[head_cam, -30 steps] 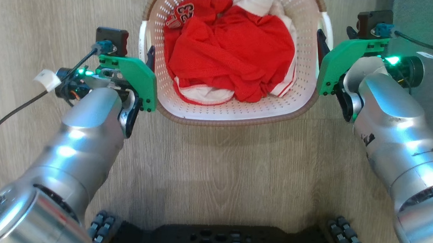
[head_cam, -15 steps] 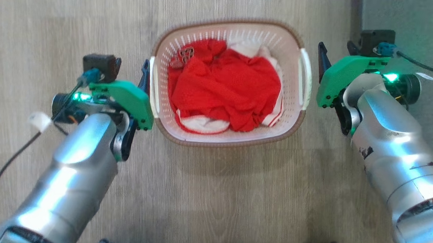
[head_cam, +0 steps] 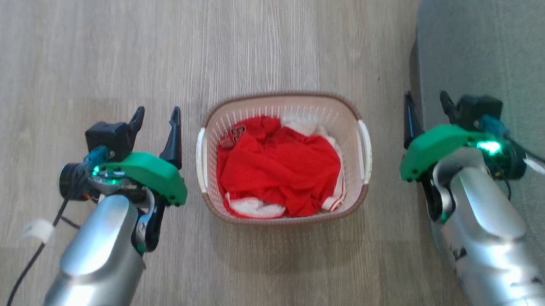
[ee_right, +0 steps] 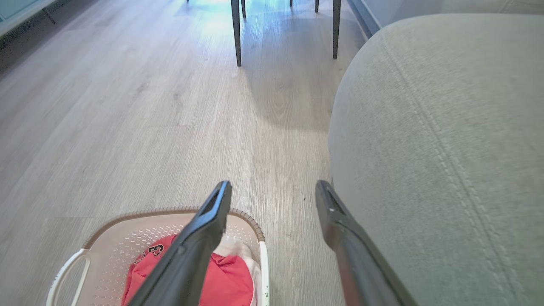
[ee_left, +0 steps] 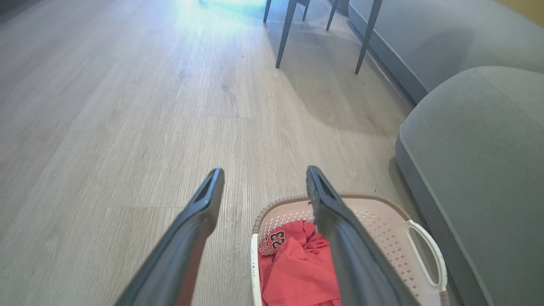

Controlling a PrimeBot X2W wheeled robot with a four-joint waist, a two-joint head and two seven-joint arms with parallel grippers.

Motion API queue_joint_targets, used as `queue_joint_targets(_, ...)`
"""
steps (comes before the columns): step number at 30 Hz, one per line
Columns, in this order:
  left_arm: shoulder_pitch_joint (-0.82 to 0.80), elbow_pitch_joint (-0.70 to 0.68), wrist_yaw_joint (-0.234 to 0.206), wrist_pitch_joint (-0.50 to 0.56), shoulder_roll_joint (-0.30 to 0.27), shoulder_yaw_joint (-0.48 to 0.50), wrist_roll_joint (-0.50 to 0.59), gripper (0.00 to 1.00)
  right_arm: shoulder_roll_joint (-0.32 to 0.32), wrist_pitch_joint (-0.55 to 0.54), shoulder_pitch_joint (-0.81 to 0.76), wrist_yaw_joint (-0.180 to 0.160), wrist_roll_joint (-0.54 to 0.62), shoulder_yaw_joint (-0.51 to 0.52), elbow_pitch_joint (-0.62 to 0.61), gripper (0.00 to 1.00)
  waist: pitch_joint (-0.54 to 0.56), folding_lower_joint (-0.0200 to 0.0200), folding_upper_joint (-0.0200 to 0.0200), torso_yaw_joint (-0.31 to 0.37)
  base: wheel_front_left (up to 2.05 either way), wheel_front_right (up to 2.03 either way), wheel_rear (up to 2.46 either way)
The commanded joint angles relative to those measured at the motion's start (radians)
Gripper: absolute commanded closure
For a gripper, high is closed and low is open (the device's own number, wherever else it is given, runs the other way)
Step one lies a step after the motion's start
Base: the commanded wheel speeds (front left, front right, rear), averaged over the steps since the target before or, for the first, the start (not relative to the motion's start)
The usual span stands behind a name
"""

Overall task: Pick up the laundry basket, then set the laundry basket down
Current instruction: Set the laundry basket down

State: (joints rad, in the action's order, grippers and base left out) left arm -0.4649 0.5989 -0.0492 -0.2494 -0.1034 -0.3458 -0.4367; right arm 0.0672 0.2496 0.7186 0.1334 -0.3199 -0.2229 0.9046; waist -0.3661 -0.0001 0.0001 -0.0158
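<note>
Sitting upright on the wooden floor (head_cam: 118,44), the laundry basket (head_cam: 303,111) lies between the two arms, with its brown rim facing up and a white handle on each short side. Red clothing (head_cam: 278,170) fills most of it, and some white fabric shows at the edges. In the left wrist view a patch on the red cloth bears the number 23.

The left fingers (head_cam: 174,137) are spread wide and hold nothing. They stand just beside the basket's left handle (head_cam: 199,160), with a strip of bare floor between them. From the left wrist, the inner finger crosses in front of the basket's far rim.

The right fingers (head_cam: 409,121) are also parted wide and empty. They stand off from the basket's right handle (head_cam: 365,151), farther from it than the left pair is from its handle. They sit at the edge of a grey sofa (head_cam: 496,53). The outer finger overlaps the upholstery in the right wrist view and may be touching it, though the angle does not settle that.

Dark furniture legs (ee_left: 285,34) stand on the floor well beyond the basket.
</note>
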Motion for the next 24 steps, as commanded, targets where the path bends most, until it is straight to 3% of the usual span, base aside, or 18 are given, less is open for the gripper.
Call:
queue_joint_targets(1, 0.017, -0.071, 0.011, -0.012, -0.004, 0.062, 0.034, 0.0, -0.016, 0.012, -0.045, -0.003, 0.028, 0.015, -0.071, 0.0, 0.058, 0.0001, -0.0001, -0.007, 0.0, 0.0, 0.0)
queue_joint_targets(10, 0.163, -0.229, 0.044, -0.012, 0.032, 0.176, 0.151, 0.0, -0.017, 0.012, -0.235, -0.003, 0.057, 0.04, -0.331, 0.0, 0.155, 0.0001, -0.0001, -0.009, 0.0, 0.0, 0.0)
queue_joint_targets(24, 0.366, -0.388, 0.019, -0.012, 0.046, 0.281, 0.233, 0.0, -0.017, 0.012, -0.436, -0.003, 0.07, 0.056, -0.554, 0.0, 0.258, 0.0001, -0.0001, -0.003, 0.0, 0.0, 0.0)
